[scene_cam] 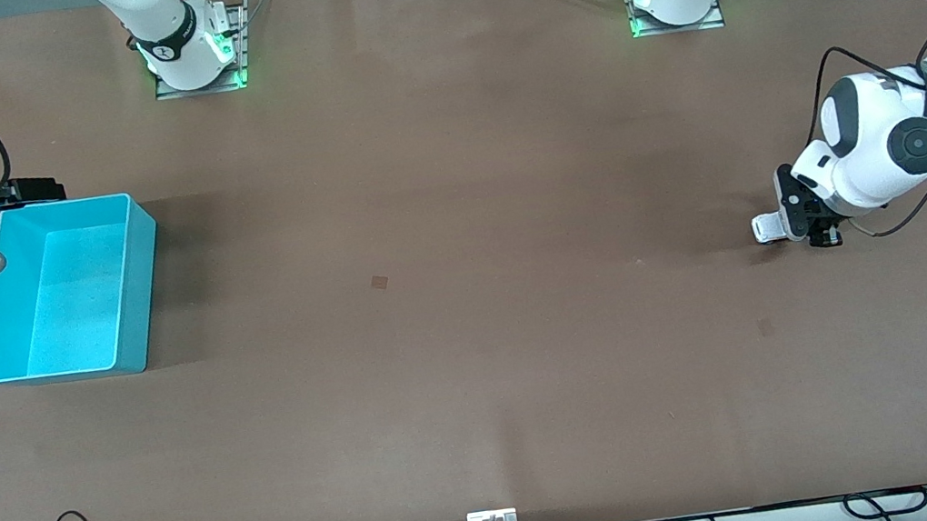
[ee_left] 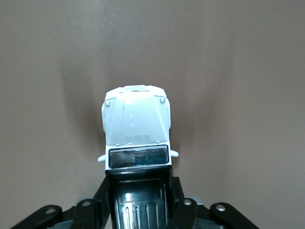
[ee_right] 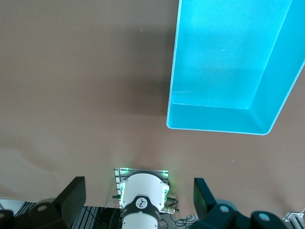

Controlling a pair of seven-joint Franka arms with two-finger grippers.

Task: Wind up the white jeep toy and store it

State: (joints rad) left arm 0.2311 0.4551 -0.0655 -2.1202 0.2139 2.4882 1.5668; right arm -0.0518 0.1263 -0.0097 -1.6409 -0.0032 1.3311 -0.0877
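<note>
The left gripper (scene_cam: 794, 229) is being held low over the brown table (scene_cam: 472, 314) at the left arm's end, its fingers (ee_left: 102, 200) closed on the rear sides of the white jeep toy (ee_left: 137, 125). In the left wrist view the jeep is being seen from above: white bonnet pointing away from the gripper, dark windscreen, and glossy black roof lying between the two black fingers. In the front view the toy (scene_cam: 769, 227) is showing only as a small white shape at the gripper's tip, just above the table surface; whether its wheels are touching the table cannot be told.

The right gripper (ee_right: 138, 198) is being held in the air, waiting at the right arm's end of the table, its fingers (ee_right: 74, 193) spread wide apart with nothing between them. The turquoise bin (scene_cam: 127, 255) is sitting just beside it on the table, open side up, well apart from the jeep.
</note>
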